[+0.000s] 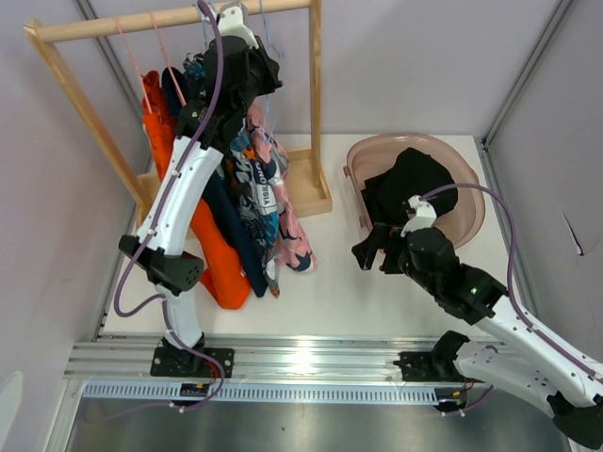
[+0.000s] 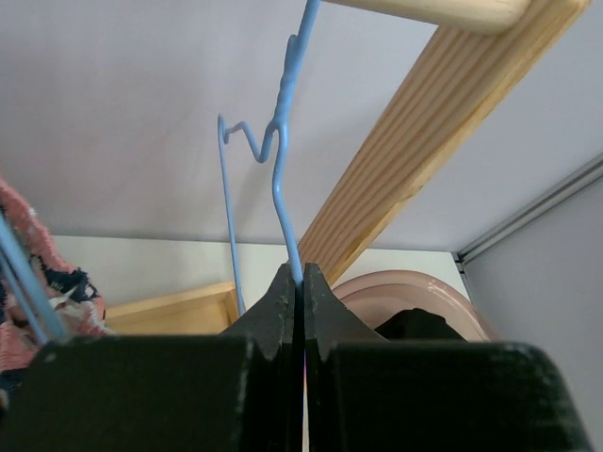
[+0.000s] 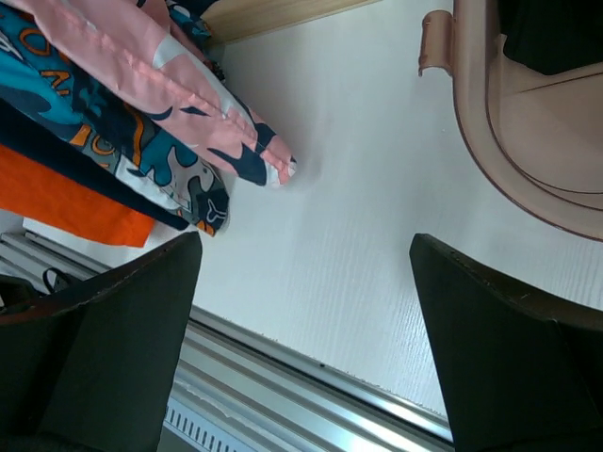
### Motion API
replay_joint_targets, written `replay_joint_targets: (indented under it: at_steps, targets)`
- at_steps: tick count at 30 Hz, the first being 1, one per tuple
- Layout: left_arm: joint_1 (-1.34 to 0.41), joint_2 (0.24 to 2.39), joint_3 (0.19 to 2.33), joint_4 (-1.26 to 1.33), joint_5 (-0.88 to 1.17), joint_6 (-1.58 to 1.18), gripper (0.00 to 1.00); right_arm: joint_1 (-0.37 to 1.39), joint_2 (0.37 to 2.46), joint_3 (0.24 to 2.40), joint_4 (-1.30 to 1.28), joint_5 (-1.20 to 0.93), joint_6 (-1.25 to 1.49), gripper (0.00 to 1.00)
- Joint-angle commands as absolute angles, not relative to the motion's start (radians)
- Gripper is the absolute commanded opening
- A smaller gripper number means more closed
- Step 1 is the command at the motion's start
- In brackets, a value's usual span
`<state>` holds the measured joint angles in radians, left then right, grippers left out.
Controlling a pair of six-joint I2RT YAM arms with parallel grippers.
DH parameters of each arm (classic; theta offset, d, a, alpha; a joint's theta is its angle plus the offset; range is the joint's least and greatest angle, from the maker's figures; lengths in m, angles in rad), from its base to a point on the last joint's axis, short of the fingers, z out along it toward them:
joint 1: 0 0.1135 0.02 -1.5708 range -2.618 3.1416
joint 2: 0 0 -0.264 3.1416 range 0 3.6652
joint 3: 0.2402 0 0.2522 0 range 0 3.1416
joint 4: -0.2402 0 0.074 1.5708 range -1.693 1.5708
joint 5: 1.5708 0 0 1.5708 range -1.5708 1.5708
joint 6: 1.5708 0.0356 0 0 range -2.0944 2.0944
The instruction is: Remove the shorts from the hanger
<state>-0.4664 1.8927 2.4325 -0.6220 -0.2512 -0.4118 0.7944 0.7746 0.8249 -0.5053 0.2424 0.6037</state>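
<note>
Right hand [image 3: 303, 254] gapes over open bench [image 3: 358, 169] between hems of shorts [image 3: 188, 85] and tub [image 3: 476, 118] rim; I see left hand [image 2: 301, 281] clamped on hanger wire [image 2: 285, 89].

Item 1: plain black shorts [image 1: 412, 186], off the hanger, lying crumpled inside a translucent pink basin [image 1: 464, 179] on the right.

Items 2–5 hang bunched together from the wooden rack [image 1: 179, 19] on the left, with their hems reaching the table:
- Bright orange shorts [image 1: 221, 268], outermost on the left.
- Plain navy shorts [image 1: 234, 235], directly beside the orange.
- Teal-orange-white print shorts [image 3: 141, 155], next to the navy.
- Pink floral shorts [image 3: 188, 85], outermost on the right.

Hanger: blue wire hanger [image 2: 281, 169], hooked on the rack rail, with its shoulder pinched between the closed fingers of the left gripper [image 2: 301, 278].
</note>
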Motion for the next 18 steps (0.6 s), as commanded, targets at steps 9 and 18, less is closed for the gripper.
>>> replay_joint_targets:
  at_steps: [9,18]
  targets:
    - [-0.457,1.775,2.330,-0.595,-0.081,-0.451,0.59,0.845,0.825,0.825,-0.465,0.327,0.640,0.99]
    - [-0.457,1.600,2.255,-0.646,-0.055,-0.453,0.78,0.960,0.831,0.818,-0.480,0.414,0.686,0.99]
